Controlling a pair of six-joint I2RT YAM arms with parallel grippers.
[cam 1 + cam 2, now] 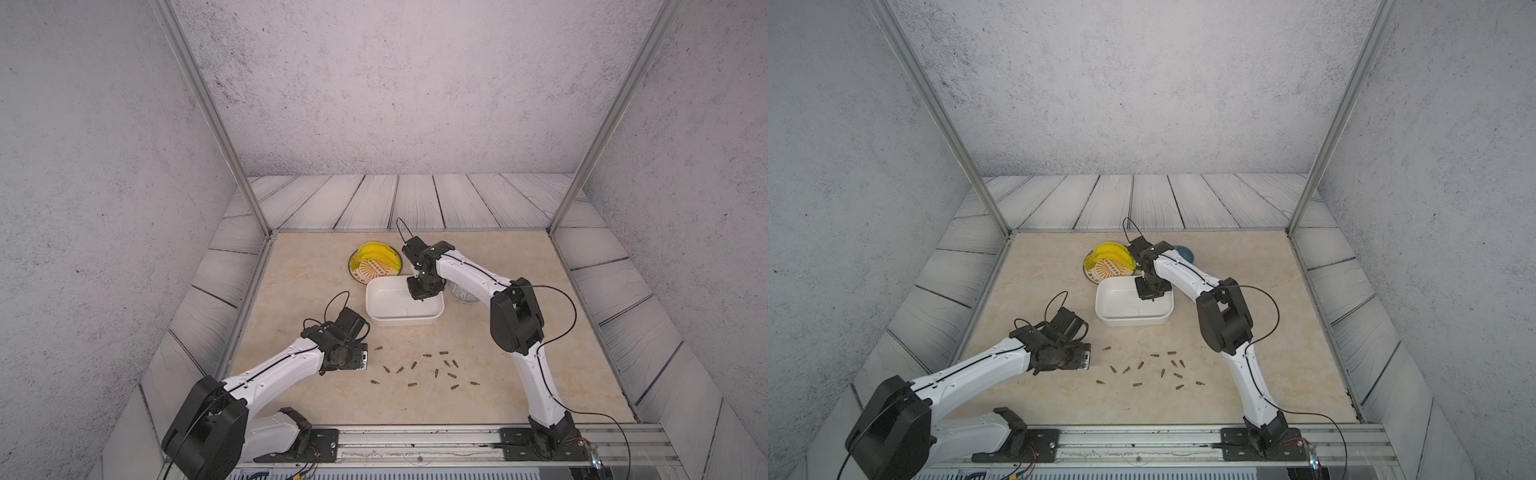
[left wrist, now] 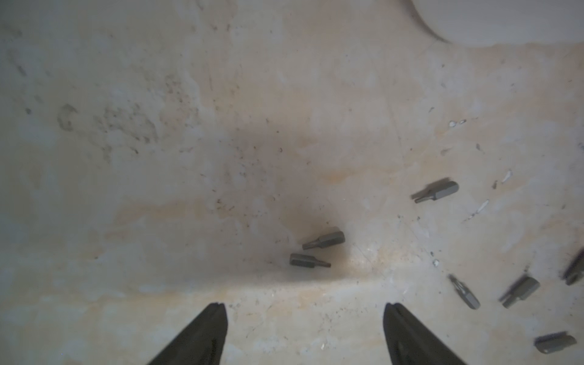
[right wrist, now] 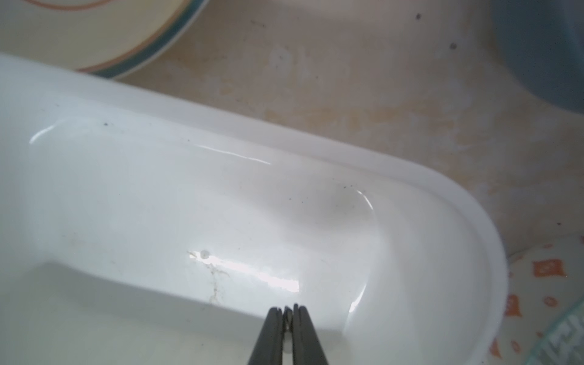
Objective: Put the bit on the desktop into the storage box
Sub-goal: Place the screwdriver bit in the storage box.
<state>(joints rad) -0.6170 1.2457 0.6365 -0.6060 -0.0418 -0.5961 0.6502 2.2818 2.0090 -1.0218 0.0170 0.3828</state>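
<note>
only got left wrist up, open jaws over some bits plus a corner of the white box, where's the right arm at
Observer: The right gripper hangs over the storage box, above its right half, in both top views.
Operator: is it carrying anything or empty
Observer: In the right wrist view its jaws stand almost together, pinching something small and dark at the tips, probably a bit. It is too close and blurred to be sure.
</note>
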